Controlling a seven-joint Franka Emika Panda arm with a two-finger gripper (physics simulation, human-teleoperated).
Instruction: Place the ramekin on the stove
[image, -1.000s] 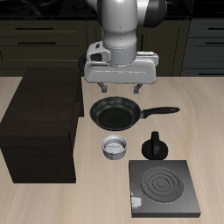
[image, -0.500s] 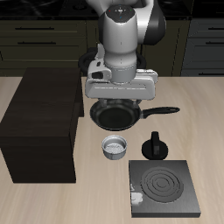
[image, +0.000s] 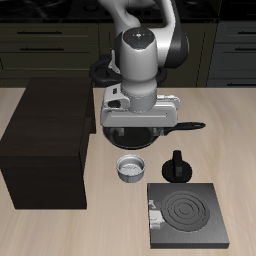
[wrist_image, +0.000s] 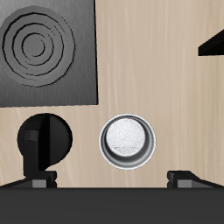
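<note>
**Approach to the ramekin: gripper above, nothing held**

The step in hand looks like the reach for the pick-up, with no grasp made. The ramekin (image: 132, 168) stands upright on the bare table (image: 235, 130), about midway between the back edge and the front edge, apart from everything around it. The gripper (image: 137, 128) hangs above the table just behind it, over the black frying pan (image: 190, 127), whose handle sticks out from under the hand. In the wrist view the ramekin (wrist_image: 128, 142) lies clear of the 2 fingertips (wrist_image: 44, 178), which stand wide apart with nothing between them, so the fingers are spread and empty.

The stove (image: 187, 213) lies flat near the table's front edge, close to the ramekin, with its ring marks uncovered. The small black pot (image: 177, 166) stands beside the ramekin, just behind the stove's back edge. The big dark box (image: 45, 140) sits on the ramekin's other side and should play no part.

My reading of the next move: bring the gripper forward until the cup's rim lies between the fingers, descend, and close on the wall. After the lift, the carry toward the front edge should pass clear of the pot's knob, since the pot is near the straight path.
</note>
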